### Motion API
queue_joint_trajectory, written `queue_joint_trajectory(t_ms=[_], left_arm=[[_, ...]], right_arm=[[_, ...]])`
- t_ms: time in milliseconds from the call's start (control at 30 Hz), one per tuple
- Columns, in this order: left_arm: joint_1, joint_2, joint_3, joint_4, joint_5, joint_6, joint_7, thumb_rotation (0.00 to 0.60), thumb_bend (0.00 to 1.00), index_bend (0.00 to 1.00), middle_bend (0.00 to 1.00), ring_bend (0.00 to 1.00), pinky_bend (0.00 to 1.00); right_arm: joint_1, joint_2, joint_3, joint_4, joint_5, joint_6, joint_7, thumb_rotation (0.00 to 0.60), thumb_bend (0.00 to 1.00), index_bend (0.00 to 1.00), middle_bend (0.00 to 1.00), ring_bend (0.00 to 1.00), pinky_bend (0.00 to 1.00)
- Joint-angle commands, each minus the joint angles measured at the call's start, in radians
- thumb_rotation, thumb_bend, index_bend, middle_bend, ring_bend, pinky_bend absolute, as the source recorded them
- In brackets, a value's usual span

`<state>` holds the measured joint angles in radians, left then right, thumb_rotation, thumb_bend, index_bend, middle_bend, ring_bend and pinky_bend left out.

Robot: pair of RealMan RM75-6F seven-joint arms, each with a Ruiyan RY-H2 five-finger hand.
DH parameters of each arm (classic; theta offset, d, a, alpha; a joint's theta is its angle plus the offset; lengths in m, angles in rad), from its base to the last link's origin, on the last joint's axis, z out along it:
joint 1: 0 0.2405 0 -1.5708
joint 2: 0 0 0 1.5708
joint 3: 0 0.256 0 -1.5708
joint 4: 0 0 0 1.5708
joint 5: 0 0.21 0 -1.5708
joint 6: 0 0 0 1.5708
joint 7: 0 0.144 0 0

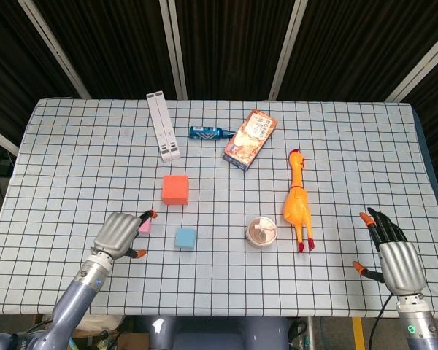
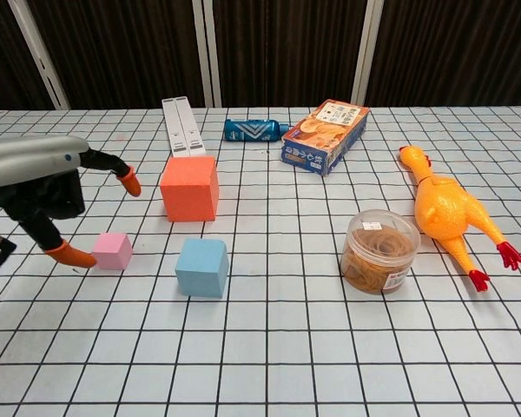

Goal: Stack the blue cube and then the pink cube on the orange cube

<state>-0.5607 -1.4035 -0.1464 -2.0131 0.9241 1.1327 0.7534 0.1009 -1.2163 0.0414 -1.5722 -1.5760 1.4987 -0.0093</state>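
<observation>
The orange cube stands left of the table's middle. In front of it sits the smaller blue cube, and the little pink cube lies to its left. My left hand hovers just left of the pink cube, fingers spread, holding nothing; an orange fingertip comes close to the cube's left side. My right hand is open at the table's front right corner, far from the cubes, seen only in the head view.
A tub of rubber bands and a rubber chicken lie right of the cubes. Behind stand a snack box, a blue bottle and a white folded stand.
</observation>
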Motion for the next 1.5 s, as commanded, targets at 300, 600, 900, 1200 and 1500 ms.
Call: queue_joint_trajectory(t_ms=[300,600,900,1200,1500], left_arm=[[-0.082,-0.174,-0.007,0.081,-0.089,0.087,0.106,0.6,0.1,0.3,1.0,0.8,0.8],[-0.134,-0.255,-0.028,0.133,-0.122,0.13,0.163,0.6,0.14,0.35,1.0,0.8,0.79],[-0.154,-0.296,-0.017,0.156,-0.136,0.161,0.184,0.6,0.15,0.34,1.0,0.8,0.8],[-0.169,-0.322,-0.015,0.162,-0.133,0.187,0.198,0.6,0.15,0.35,1.0,0.8,0.8],[-0.18,-0.375,-0.009,0.18,-0.156,0.236,0.243,0.6,0.15,0.35,1.0,0.8,0.8]], right_arm=[[-0.002,0.011,0.002,0.002,-0.001,0.005,0.029,0.6,0.16,0.1,0.07,0.1,0.21],[0.002,0.011,0.0,0.006,0.002,-0.006,0.033,0.6,0.16,0.1,0.07,0.1,0.21],[0.003,0.012,0.001,0.007,0.003,-0.008,0.038,0.6,0.16,0.1,0.07,0.1,0.21],[0.005,0.011,-0.001,0.007,0.003,-0.012,0.036,0.6,0.16,0.1,0.07,0.1,0.21],[0.004,0.015,0.0,0.006,0.004,-0.01,0.043,0.6,0.16,0.1,0.07,0.1,0.21]])
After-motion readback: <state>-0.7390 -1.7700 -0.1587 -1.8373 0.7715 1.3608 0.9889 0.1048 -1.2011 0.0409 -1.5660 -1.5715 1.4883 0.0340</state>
